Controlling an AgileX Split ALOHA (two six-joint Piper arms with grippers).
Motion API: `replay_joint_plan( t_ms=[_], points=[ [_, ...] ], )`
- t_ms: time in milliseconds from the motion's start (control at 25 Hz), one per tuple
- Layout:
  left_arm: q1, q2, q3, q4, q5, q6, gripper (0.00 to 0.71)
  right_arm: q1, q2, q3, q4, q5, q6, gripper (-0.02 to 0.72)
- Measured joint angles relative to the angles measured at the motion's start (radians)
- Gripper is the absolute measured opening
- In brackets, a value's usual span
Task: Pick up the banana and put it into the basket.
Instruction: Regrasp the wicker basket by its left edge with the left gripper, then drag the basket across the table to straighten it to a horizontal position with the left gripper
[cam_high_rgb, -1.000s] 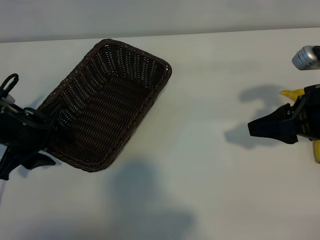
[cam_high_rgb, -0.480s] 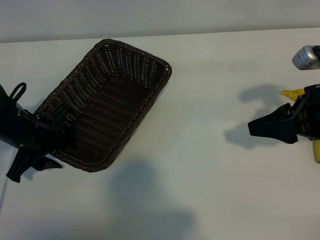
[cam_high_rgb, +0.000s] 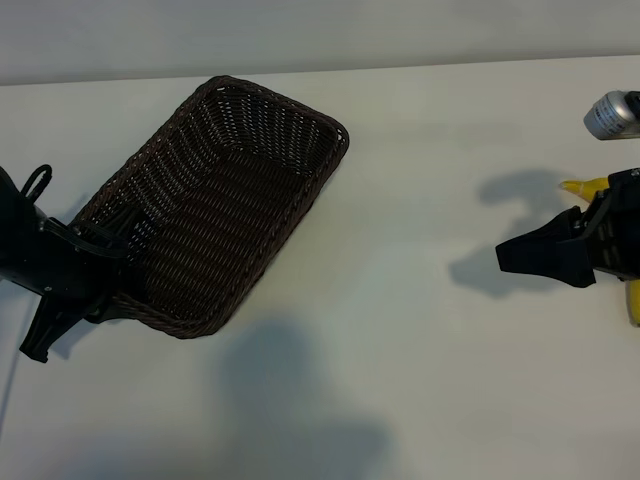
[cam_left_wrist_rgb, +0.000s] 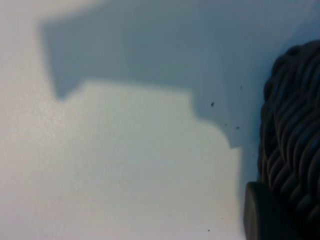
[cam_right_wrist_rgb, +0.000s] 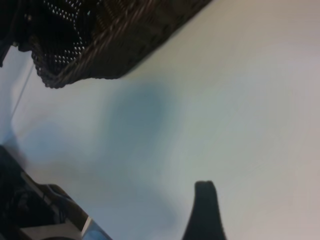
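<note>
Since a second ago my left hand (cam_high_rgb: 100, 290) has dropped onto the near-left corner of the basket (cam_high_rgb: 215, 205), and the basket has shifted a little, its far corner swinging slightly right. My fingers have narrowed on the braided rim there; the left wrist view shows one dark fingertip (cam_left_wrist_rgb: 265, 212) pressed against the weave, so I appear to grip the rim, though my other finger is hidden.

My right hand (cam_high_rgb: 515, 257) hangs over the desk (cam_high_rgb: 400, 350) at the right edge, well apart from the basket, fingers spread wide and holding nothing. It covers most of the banana (cam_high_rgb: 585, 186): only a pointed yellow tip pokes out above the hand and another yellow sliver below it, near the frame edge. From those two bits its long axis seems to run roughly toward and away from the camera, but its curve is hidden.

The basket is dark brown wicker, rectangular with rounded corners, its long axis running diagonally from near-left to far-right. A grey cylinder (cam_high_rgb: 612, 114) is cut off at the right edge.
</note>
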Motion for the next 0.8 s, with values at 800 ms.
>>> replay_joint_plan(
  t_ms=[800],
  points=[
    [0.000, -0.144, 0.000, -0.033, 0.042, 0.065, 0.164, 0.000, 0.000, 0.000, 0.000, -0.001, 0.000, 0.563]
  ],
)
